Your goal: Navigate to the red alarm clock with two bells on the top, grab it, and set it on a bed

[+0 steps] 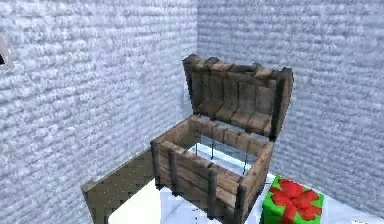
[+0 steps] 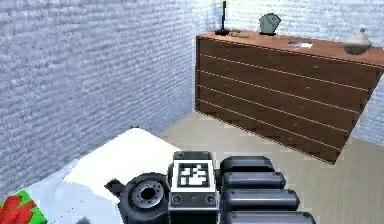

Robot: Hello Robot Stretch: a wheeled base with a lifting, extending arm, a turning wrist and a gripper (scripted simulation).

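In the arm side view the arm's dark segmented bar rises from the bottom edge, with a white marked square [image 2: 194, 177] at its end. Left of the square sits the gripper [image 2: 128, 192], a dark round body low over a white bed-like surface [image 2: 115, 158]. I cannot make out its far end, so I cannot tell whether it holds anything. A green gift box with a red ribbon [image 1: 292, 203] lies at the forward view's bottom right. The gift box [image 2: 18, 211] shows again at the arm side view's bottom left corner.
An open wooden chest [image 1: 215, 150], lid raised, stands ahead in a corner of grey textured walls, with a wooden board [image 1: 115, 190] to its left. A long wooden dresser [image 2: 280, 95] stands against the far wall, bearing a dark slim stand [image 2: 222, 18], a small greyish object [image 2: 268, 23] and a pale vase [image 2: 357, 42]. Beige floor [image 2: 230, 140] lies before it.
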